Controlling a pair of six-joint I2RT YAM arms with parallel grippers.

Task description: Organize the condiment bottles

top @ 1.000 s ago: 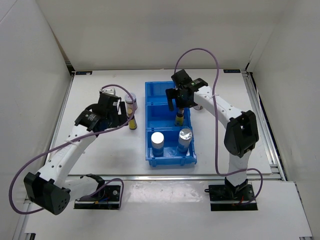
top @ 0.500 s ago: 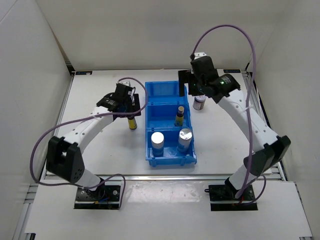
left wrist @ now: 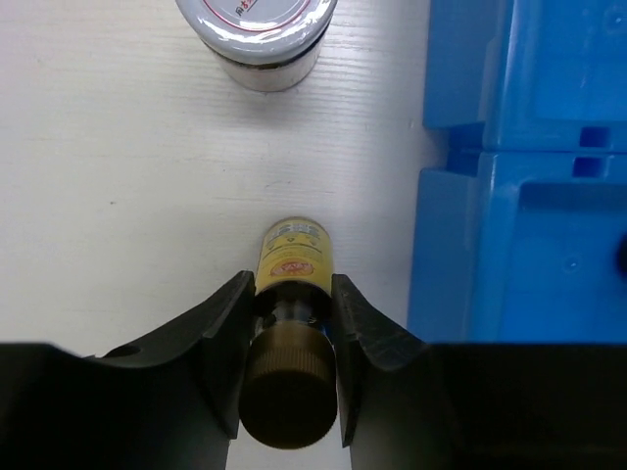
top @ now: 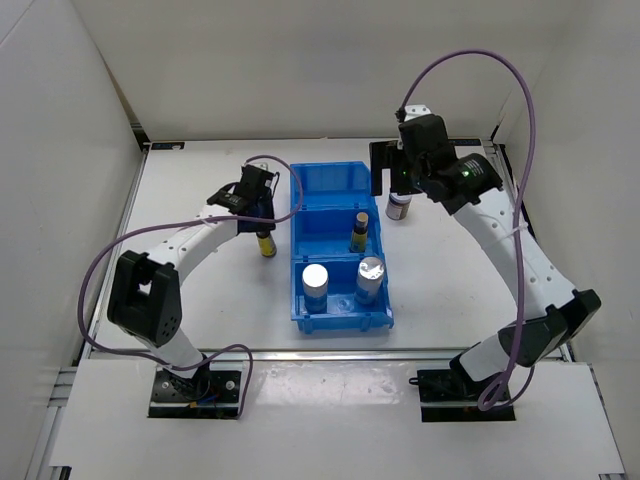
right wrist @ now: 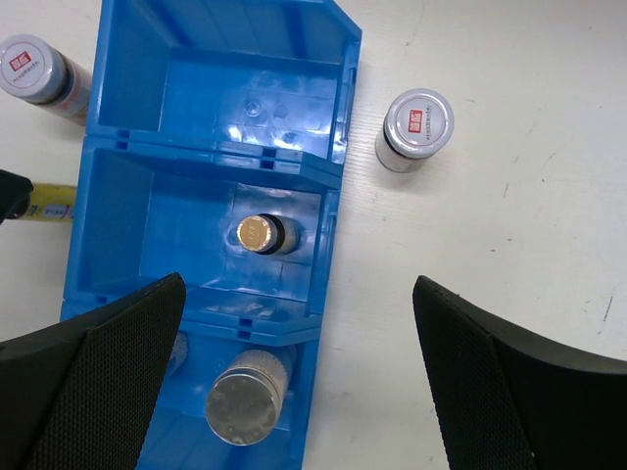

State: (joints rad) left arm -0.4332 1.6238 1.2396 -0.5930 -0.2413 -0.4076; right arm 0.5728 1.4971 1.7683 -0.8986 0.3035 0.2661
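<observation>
The left pincer (left wrist: 289, 294) clamps the slim brown bottle (left wrist: 294, 257) under its ridged cap, just left of the glossy blue plastic bin (left wrist: 529, 245); only the left wrist view shows this grip. The right pincer (right wrist: 299, 294) gapes wide above the bin, whose middle compartment holds the twin bottle (right wrist: 260, 233).

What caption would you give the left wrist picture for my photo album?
Left gripper straddles a yellow-labelled bottle beside the blue bin, a white-lidded jar ahead.

Nothing can be read. The jar (right wrist: 415, 127) lid bears a small red mark and the brown bottle (left wrist: 294, 260) a yellow label, both too blurred.
</observation>
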